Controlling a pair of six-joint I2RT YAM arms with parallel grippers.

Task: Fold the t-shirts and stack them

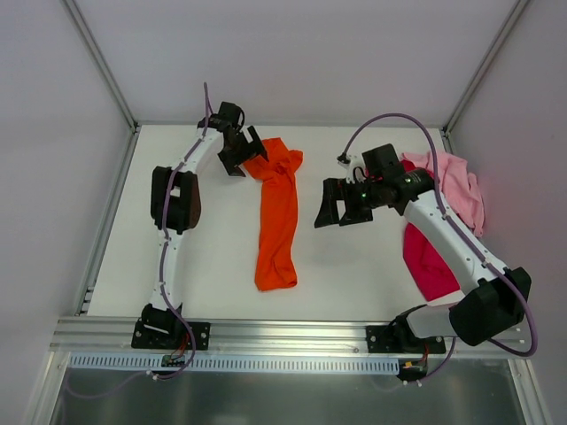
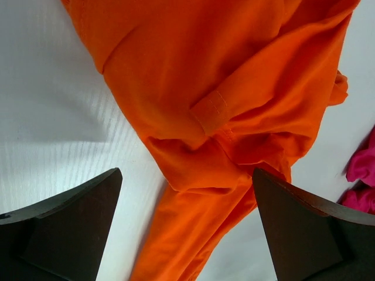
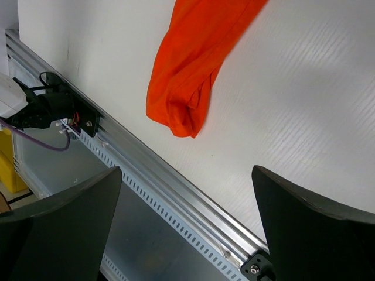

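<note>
Top external — orange shirt [image 1: 277, 217] is lying central, pink shirt [image 1: 461, 186] and red shirt [image 1: 425, 261] at right. Left gripper [image 1: 244, 155] and right gripper [image 1: 337, 212] are hanging spread wide — empty.

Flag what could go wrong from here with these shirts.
1. The orange t-shirt lies bunched in a long twisted strip. The open left end effector over its crumpled far end may pinch several layers, so it would not spread flat.
2. The pink t-shirt and magenta t-shirt lie crumpled beneath the right arm, whose moves could snag or drag them.
3. The orange t-shirt's near end is close to the front rail and could slide off.
</note>
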